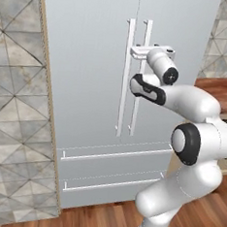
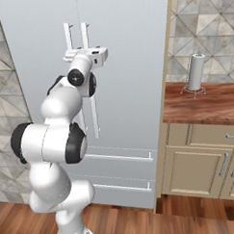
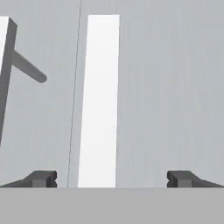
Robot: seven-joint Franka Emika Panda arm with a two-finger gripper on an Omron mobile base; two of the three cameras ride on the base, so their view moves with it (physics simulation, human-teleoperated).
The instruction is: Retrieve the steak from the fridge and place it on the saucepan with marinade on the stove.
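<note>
The fridge (image 1: 89,84) (image 2: 132,89) stands right in front of me with both doors shut. My gripper (image 1: 146,51) (image 2: 86,54) is open, held level at the upper part of the right door's white bar handle (image 1: 141,88) (image 2: 93,110). In the hand view that handle (image 3: 99,100) runs upright between my fingertips (image 3: 41,178), nearer the left one, with the gripper (image 3: 111,178) not touching it. The left door's handle (image 3: 4,65) shows at the picture's left edge. The steak, saucepan, marinade and stove are out of view.
Two lower drawers (image 1: 112,154) with bar handles sit under the doors. Right of the fridge, a wooden counter (image 2: 205,105) over beige cabinets (image 2: 203,168) carries a paper towel roll (image 2: 196,72). A tiled wall (image 1: 12,126) flanks the fridge's left side.
</note>
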